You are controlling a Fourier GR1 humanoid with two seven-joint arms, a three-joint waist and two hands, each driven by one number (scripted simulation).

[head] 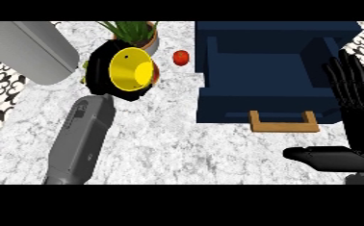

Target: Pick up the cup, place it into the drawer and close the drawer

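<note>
A yellow cup (pixel 131 70) is held tipped with its mouth toward the view, and my left hand (pixel 105 61) is curled round it above the counter's left part. To its right stands a dark blue drawer unit with its drawer (pixel 256 105) pulled open toward me; a tan handle (pixel 283 122) sticks out of the drawer front. My right hand (pixel 348 83) stays open at the right edge, fingers up, beside the drawer. Its thumb (pixel 316 155) points left below the handle.
A potted green plant (pixel 135 31) stands just behind the cup. A small red tomato (pixel 181 57) lies between the cup and the drawer. A large grey rounded object (pixel 35 49) fills the far left. The counter is white marble (pixel 185 148).
</note>
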